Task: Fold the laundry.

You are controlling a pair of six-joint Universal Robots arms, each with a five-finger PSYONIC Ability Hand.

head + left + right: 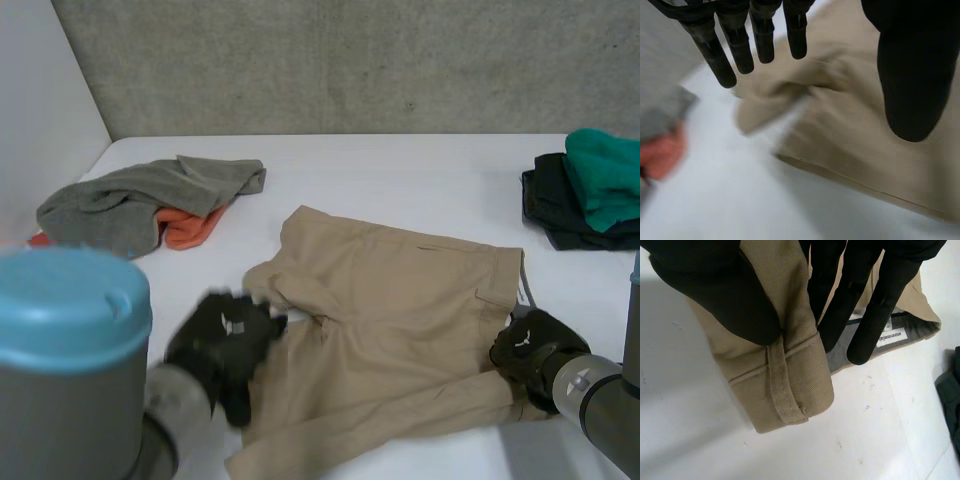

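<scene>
right hand [715, 295] pinching shorts [400, 300] waistband [785, 365], inner label [890, 337] showing, left hand [912, 80] uncurled

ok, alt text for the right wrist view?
The right hand pinches a tan garment at its waistband between thumb and fingers, right by a belt loop, over the white table. A white label shows inside the waistband past the fingertips; a dark garment lies apart on the table.

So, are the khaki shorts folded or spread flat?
Partly folded: the khaki shorts lie doubled over themselves, and the right hand pinches the waistband at a belt loop.
</scene>
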